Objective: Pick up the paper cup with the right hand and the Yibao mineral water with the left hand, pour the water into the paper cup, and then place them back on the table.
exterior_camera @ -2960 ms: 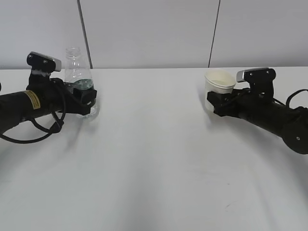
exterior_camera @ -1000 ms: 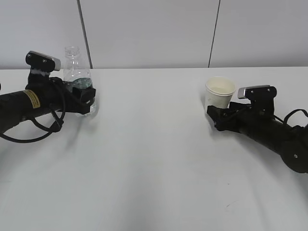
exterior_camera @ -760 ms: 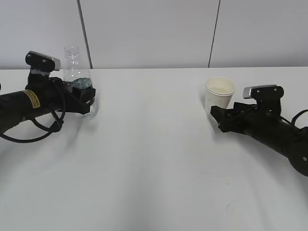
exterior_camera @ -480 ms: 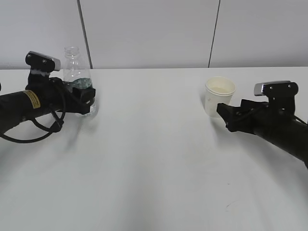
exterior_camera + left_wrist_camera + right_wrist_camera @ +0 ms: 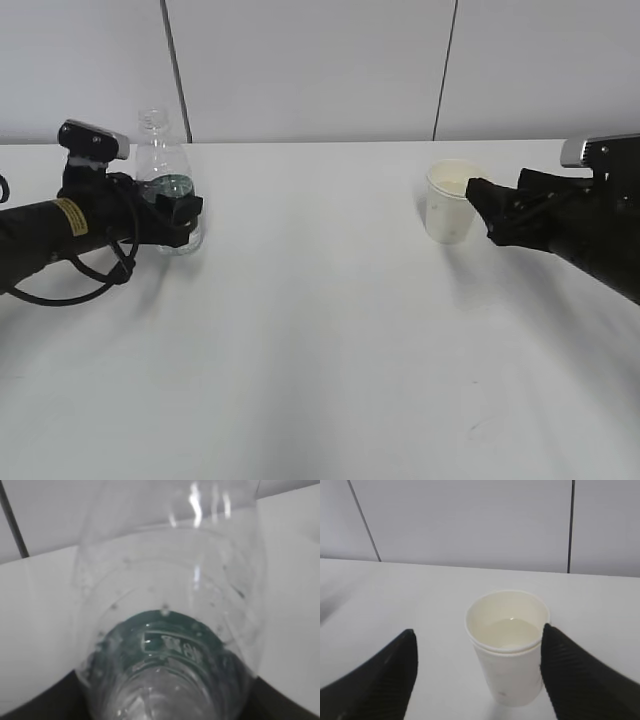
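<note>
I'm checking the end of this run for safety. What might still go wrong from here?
The left hand looks closed around the uncapped Yibao mineral water; opening or pulling back unevenly might tip it and spill what remains.

The paper cup holds water and stands free on the table, with the open right hand close beside its rim. A sideways drift might knock the light cup over.
</note>
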